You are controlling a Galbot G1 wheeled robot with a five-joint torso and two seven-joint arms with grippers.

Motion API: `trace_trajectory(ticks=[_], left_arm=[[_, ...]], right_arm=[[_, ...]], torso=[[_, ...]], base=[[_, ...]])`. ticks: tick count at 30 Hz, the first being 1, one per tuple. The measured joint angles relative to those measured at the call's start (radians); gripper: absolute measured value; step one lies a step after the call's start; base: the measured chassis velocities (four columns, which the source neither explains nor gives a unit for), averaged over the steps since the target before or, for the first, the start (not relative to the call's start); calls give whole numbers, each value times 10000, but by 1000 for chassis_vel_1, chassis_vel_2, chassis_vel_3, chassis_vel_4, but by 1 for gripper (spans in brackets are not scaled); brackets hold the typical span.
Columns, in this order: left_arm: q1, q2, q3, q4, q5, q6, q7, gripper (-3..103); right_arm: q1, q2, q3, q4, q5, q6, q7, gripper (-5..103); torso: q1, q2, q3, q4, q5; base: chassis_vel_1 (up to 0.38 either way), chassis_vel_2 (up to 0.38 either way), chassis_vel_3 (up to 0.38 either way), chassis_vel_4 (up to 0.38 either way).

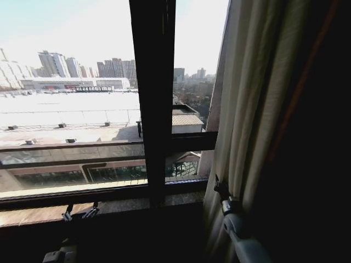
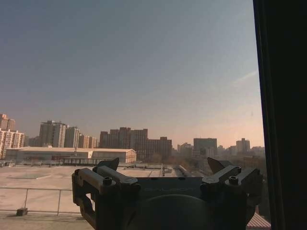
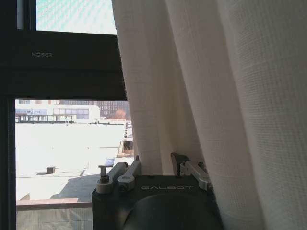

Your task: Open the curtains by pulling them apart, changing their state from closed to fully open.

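Fingers of the right gripper, low in the right wrist view, stand apart with a fold of the curtain between them; whether they pinch it cannot be told. Fingers of the left gripper are spread wide with nothing between them, at the lower left of the head view before the window frame. Gathered at the right of the head view, the curtain hangs with its long axis and pleats vertical, leaving the glass at centre and left uncovered.
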Motion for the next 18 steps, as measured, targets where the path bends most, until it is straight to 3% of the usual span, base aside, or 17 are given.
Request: trace_trajectory(ticks=[4,7,9,13,15,17,18], left_arm=[[0,0,0,0,0,0,-1,100],[0,0,0,0,0,0,-1,100],[0,0,0,0,0,-1,-1,100],[0,0,0,0,0,0,-1,100],[0,0,0,0,0,0,-1,100],[0,0,0,0,0,0,-1,100],[0,0,0,0,0,0,-1,100]], right_arm=[[-495,-145,29,510,38,210,-302,40],[-982,-241,87,1137,50,261,-336,57],[-1080,-243,88,1279,55,262,-322,57],[-1503,-188,156,1821,54,225,-255,79],[-1521,-184,160,1844,53,221,-249,79],[-1546,-169,169,1878,47,212,-233,90],[-1546,-169,169,1878,47,212,-233,90]], torso=[[-2,0,-2,-1,1],[-1,0,-1,-1,0],[0,0,-1,-1,0],[-1,1,-1,-2,1],[-1,1,-2,-1,1],[-1,1,-2,0,0],[-1,1,-2,0,0]], base=[[0,0,0,0],[0,0,0,0],[0,0,0,0],[0,0,0,0],[0,0,0,0],[0,0,0,0],[0,0,0,0]])
